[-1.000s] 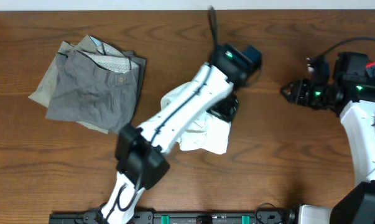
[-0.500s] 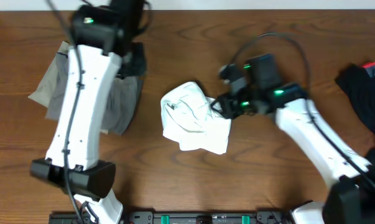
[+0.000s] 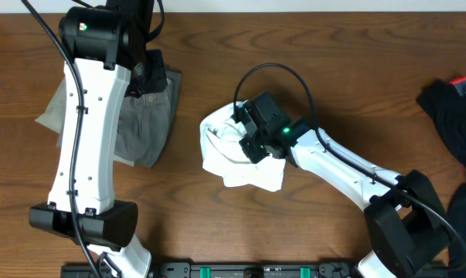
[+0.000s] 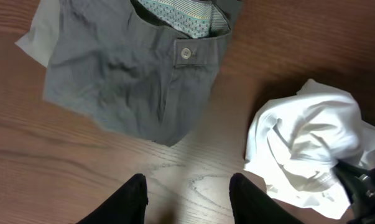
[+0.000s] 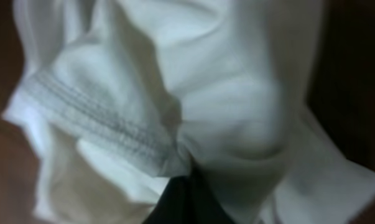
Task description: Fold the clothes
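The brown wooden table (image 3: 333,62) carries three garments. The crumpled white cotton T-shirt (image 3: 236,158) lies near the centre of the overhead view, bunched into an uneven heap rather than spread flat. The grey-khaki trousers (image 3: 144,123) lie toward 10 o'clock from the T-shirt, well apart from it, and are folded over on themselves. The black garment (image 3: 449,116) lies at the table's 3 o'clock edge, partly cut off by the frame. The right gripper (image 3: 246,140) sits on the T-shirt at the heap's 1 o'clock side, with its arm running off toward 4 o'clock. In the right wrist view, white fabric fills the frame; a stitched hem (image 5: 94,106) crosses at 9 o'clock, and folds converge on the dark fingertips (image 5: 175,199) at 6 o'clock. The right jaws are clenched, pinching a fold of the T-shirt. The left gripper (image 3: 149,76) hangs over the trousers at their 12 o'clock end. In the left wrist view, its two black fingers (image 4: 134,199) stand apart at 6 o'clock with only bare wood between them: the left gripper is released and grasps nothing. That view also shows the trousers' waistband button (image 4: 186,53) and patterned lining (image 4: 181,12) at 12 o'clock, with the T-shirt at 4 o'clock.
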Available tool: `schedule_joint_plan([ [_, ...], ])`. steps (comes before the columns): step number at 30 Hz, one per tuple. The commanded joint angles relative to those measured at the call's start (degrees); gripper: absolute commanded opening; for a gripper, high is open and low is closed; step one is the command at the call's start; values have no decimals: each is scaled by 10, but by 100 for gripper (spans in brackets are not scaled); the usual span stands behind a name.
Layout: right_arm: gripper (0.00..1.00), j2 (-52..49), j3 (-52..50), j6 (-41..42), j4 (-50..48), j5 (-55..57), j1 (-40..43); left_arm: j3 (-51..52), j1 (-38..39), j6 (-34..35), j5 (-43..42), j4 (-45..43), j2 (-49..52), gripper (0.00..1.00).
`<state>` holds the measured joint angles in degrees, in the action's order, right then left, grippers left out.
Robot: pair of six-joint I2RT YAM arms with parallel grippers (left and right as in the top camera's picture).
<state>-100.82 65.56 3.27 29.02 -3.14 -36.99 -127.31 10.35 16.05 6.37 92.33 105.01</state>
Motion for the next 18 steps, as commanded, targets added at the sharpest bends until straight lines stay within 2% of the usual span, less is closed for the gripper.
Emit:
schedule_joint_plan([
  [1,1,8,5,33,0,92,22,-10,0,-10,-2,40,-4,45],
  [16,1,34,4,40,-13,96,176,-10,0,-10,-2,38,-4,46],
  [17,4,34,4,40,-18,84,183,-10,0,-10,-2,38,-4,46],
  [18,18,34,4,39,-24,62,190,-10,0,-10,-2,38,-4,46],
])
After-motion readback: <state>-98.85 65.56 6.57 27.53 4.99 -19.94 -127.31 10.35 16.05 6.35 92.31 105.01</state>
